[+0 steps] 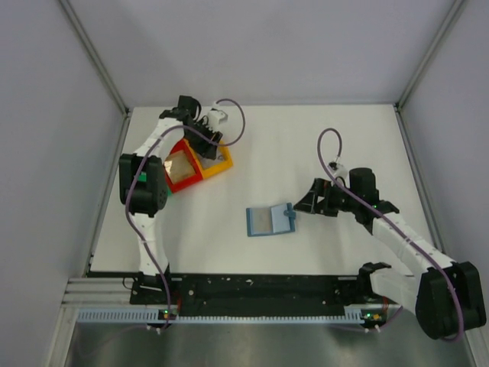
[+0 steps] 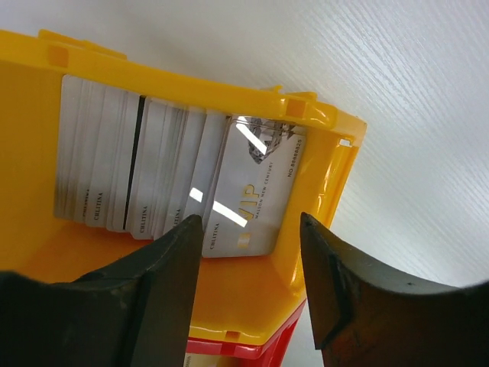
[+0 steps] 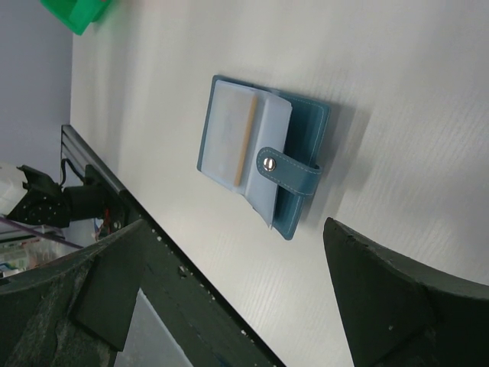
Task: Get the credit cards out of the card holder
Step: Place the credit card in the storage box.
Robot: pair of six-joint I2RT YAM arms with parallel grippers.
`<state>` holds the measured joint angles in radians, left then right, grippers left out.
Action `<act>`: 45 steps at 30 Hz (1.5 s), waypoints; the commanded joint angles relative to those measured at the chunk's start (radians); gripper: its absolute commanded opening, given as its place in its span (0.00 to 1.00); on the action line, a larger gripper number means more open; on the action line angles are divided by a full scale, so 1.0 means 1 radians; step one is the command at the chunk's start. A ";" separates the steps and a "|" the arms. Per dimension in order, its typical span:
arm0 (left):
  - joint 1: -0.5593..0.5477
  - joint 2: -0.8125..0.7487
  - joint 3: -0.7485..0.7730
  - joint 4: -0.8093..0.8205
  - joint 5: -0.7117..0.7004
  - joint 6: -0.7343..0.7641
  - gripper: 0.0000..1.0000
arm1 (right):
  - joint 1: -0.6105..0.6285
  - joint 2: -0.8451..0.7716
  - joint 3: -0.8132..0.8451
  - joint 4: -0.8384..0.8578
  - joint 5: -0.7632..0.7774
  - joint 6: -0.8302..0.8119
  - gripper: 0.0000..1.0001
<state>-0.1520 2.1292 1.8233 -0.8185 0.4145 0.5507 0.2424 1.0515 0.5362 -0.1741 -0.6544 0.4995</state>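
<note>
Loads of cards (image 2: 153,176) sit in the yellow tray (image 2: 191,84), left gripper (image 2: 250,222) open and empty above them. Next, I'd guess, the wide-open right gripper (image 3: 235,229) steadies the card holder (image 3: 260,153).

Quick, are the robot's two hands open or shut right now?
Left gripper: open, empty, above cards in the yellow tray.
Right gripper: open, empty, near the card holder.

A: Card holder (image 3: 309,122): matt blue, faintly leather-like, with a shiny metal snap (image 3: 268,162)?
B: Yes, and smooth pale pockets (image 3: 229,134). Glossy yellow plastic for the tray (image 2: 325,164); mirror-bright silver cards (image 2: 260,191) inside, glaring. Matt white table (image 3: 397,69), finely ribbed.
</note>
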 commanded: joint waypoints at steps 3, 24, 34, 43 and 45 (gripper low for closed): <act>0.005 -0.161 0.024 0.076 -0.010 -0.125 0.69 | 0.017 -0.042 0.014 -0.005 0.035 -0.019 0.95; -0.041 -1.136 -1.108 0.760 0.077 -0.945 0.98 | 0.512 0.195 0.243 -0.136 0.650 -0.193 0.92; -0.049 -1.466 -1.383 0.693 -0.025 -0.991 0.97 | 0.658 0.403 0.369 -0.212 0.857 -0.130 0.86; -0.217 -1.548 -1.401 0.565 -0.180 -0.968 0.97 | 0.765 0.489 0.521 -0.321 1.039 -0.055 0.80; -0.253 -1.571 -1.423 0.561 -0.210 -0.974 0.97 | 0.782 0.499 0.548 -0.347 1.134 -0.027 0.80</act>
<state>-0.3508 0.5964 0.4347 -0.2443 0.2863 -0.4133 0.9894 1.5303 1.0054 -0.4656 0.2955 0.4118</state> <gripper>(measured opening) 0.975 0.800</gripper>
